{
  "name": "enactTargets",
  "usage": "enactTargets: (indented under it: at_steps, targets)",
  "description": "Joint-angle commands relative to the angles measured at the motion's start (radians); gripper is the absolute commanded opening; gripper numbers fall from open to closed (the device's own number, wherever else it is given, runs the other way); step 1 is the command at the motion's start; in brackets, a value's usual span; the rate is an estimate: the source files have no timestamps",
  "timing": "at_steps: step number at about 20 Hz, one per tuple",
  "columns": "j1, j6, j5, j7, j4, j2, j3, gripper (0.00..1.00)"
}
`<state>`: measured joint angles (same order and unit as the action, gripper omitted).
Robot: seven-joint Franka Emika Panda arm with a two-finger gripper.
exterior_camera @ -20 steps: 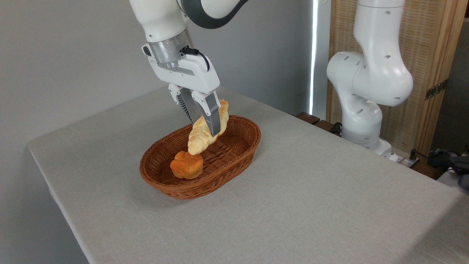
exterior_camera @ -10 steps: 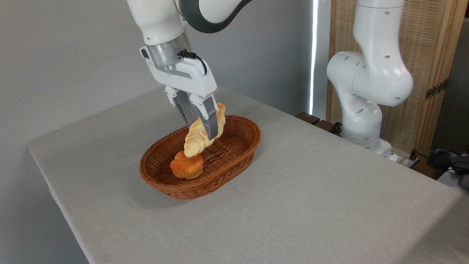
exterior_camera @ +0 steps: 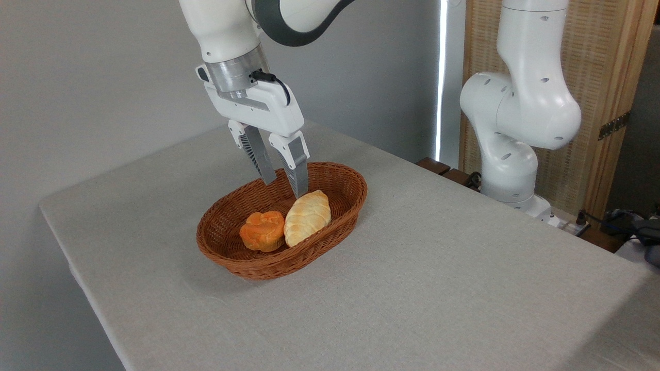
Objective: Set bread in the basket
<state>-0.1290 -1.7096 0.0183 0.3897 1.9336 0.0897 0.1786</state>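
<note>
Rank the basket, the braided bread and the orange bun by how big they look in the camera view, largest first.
1. basket, clearly the largest.
2. bread, longer than the bun.
3. orange bun, smallest, though not by much.
All three sit together, so nearness barely matters.

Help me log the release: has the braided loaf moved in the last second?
Yes. The bread dropped from the gripper into the basket, beside the orange bun.

Robot lab: Panda arm [exterior_camera: 521,108] by cloth-covered table [exterior_camera: 412,278], cables [exterior_camera: 619,219] on floor.
</note>
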Motion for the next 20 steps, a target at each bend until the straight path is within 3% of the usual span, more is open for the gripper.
enactTargets:
  at_steps: [1, 6, 8, 16, 20]
  targets:
    - [0.003, -0.015, 0.011, 0.006, -0.03, 0.009, -0.01, 1.0]
    - [0.045, 0.019, 0.006, 0.015, -0.178, -0.036, -0.022, 1.0]
    - [0.048, 0.042, 0.011, 0.037, -0.238, -0.056, -0.054, 1.0]
    - [0.048, 0.14, 0.038, 0.323, -0.352, -0.07, -0.188, 1.0]
    - [0.046, 0.143, 0.057, 0.357, -0.352, -0.071, -0.205, 1.0]
